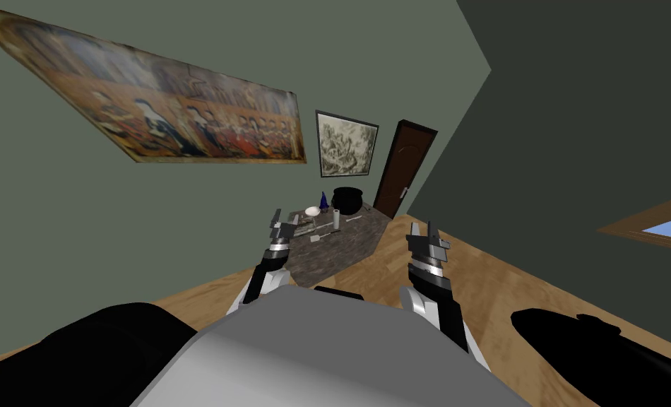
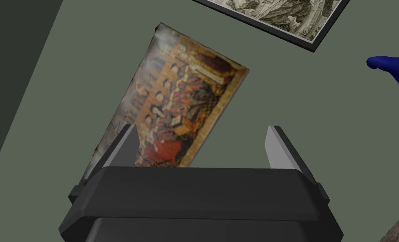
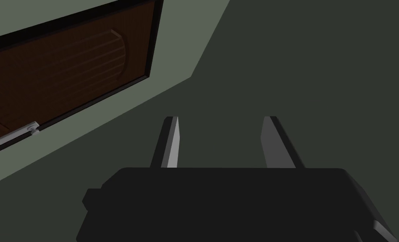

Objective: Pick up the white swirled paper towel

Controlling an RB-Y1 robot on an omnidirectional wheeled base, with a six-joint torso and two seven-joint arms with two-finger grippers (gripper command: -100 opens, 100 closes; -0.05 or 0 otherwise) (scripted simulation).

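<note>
Grippers: two; left gripper [image 1: 285,219] and right gripper [image 1: 423,230], both spread wide, empty.
Paper towel [image 1: 311,210]: one, on table [image 1: 341,249], well beyond left gripper.

Dark mottled stone tabletop [image 1: 342,253], wood-plank floor [image 1: 511,277], dark wooden door [image 1: 402,167]

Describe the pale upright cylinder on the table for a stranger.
Under the framed grey print stands a dark marbled table. Just in front of its black pot is the pale cylinder, upright and plain, while the utensils nearby lie flat.
</note>
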